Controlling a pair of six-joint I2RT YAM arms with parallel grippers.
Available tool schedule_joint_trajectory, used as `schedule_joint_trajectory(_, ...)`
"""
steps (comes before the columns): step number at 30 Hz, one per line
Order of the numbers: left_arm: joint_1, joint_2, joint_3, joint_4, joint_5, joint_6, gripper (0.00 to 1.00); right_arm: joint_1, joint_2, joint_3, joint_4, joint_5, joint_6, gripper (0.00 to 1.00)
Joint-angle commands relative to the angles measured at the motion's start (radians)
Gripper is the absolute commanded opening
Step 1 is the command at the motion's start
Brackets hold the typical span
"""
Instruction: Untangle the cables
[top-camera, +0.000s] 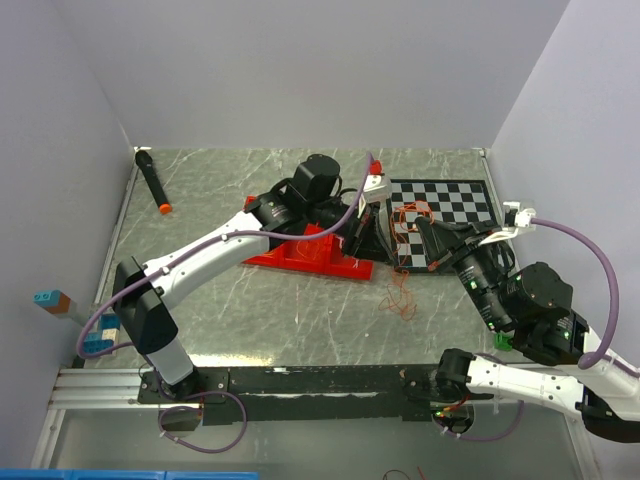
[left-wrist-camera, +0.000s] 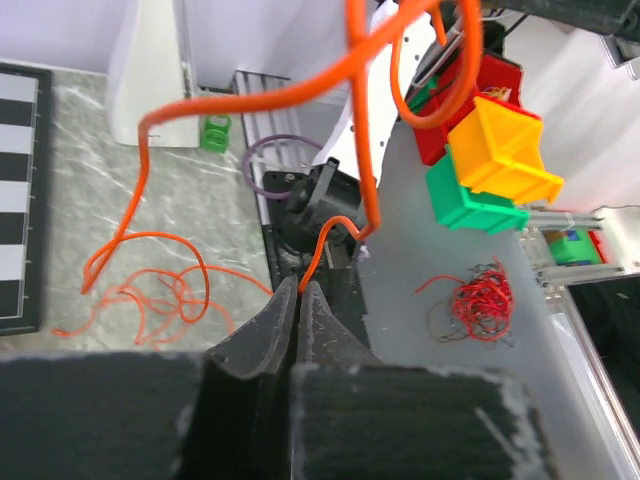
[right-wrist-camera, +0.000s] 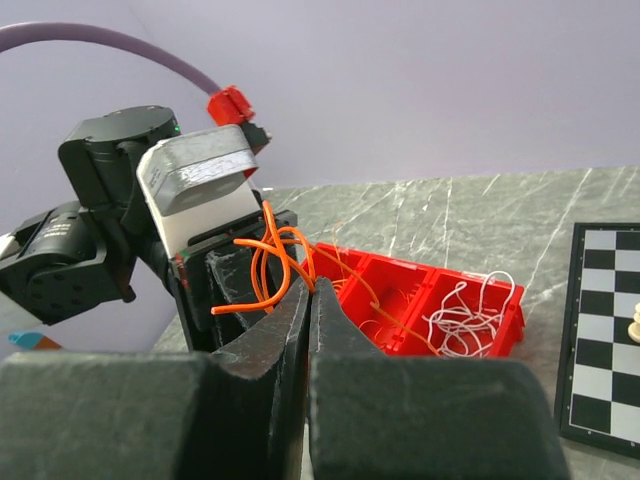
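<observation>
A grey marbled desk (top-camera: 250, 310) is carrying the scene, with both robot arms reaching in from its near edge toward the middle. A black-and-white chessboard (top-camera: 455, 205) is lying at the far right. A red tray (top-camera: 310, 255) is sitting just left of it, beside the left arm's wrist.

The left hand (left-wrist-camera: 300, 290) is pinching shut on an orange cable (left-wrist-camera: 360, 120). Its fingers are pressing together on one end of the strand while the rest is looping upward in the air. The right hand (right-wrist-camera: 312, 288) is facing it at close range over the chessboard's left edge, and is likewise clamping closed on the cables (top-camera: 410, 218), which are hanging as orange loops between the two hands.

More orange strands (top-camera: 400, 298) are trailing loose on the desk just in front of the chessboard. White cables (right-wrist-camera: 465, 315) are lying tangled in one end compartment of the tray. A black marker (top-camera: 152, 180) with an orange tip is resting near the far left corner, well apart from the rest.
</observation>
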Motion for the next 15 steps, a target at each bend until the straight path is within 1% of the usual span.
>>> schedule_joint_trajectory(1, 0.0, -0.014, 0.05, -0.018, -0.037, 0.034, 0.01, -0.001, 0.011, 0.0, 0.037, 0.031, 0.009, 0.0)
schedule_joint_trajectory(7, 0.06, -0.092, 0.044, -0.165, -0.108, 0.122, 0.01, -0.001, -0.01, -0.003, -0.051, 0.07, 0.029, 0.0)
schedule_joint_trajectory(9, 0.086, -0.136, 0.038, -0.226, -0.123, 0.162, 0.01, -0.001, -0.03, -0.012, -0.085, 0.082, 0.042, 0.03)
schedule_joint_trajectory(10, 0.098, -0.153, 0.037, -0.26, -0.138, 0.163, 0.01, -0.001, -0.042, -0.02, -0.097, 0.081, 0.045, 0.07)
schedule_joint_trajectory(11, 0.115, -0.176, 0.034, -0.301, -0.148, 0.217, 0.01, -0.001, -0.051, -0.024, -0.117, 0.082, 0.048, 0.12)
schedule_joint_trajectory(12, 0.126, -0.194, 0.029, -0.329, -0.154, 0.234, 0.01, -0.001, -0.058, -0.026, -0.129, 0.087, 0.057, 0.18)
schedule_joint_trajectory(13, 0.138, -0.214, 0.026, -0.352, -0.158, 0.246, 0.01, -0.001, -0.061, -0.029, -0.16, 0.091, 0.066, 0.26)
schedule_joint_trajectory(14, 0.146, -0.23, 0.023, -0.375, -0.16, 0.257, 0.01, -0.001, -0.064, -0.031, -0.184, 0.096, 0.08, 0.4)
schedule_joint_trajectory(15, 0.149, -0.242, 0.021, -0.394, -0.161, 0.265, 0.01, -0.001, -0.067, -0.034, -0.203, 0.097, 0.094, 0.45)
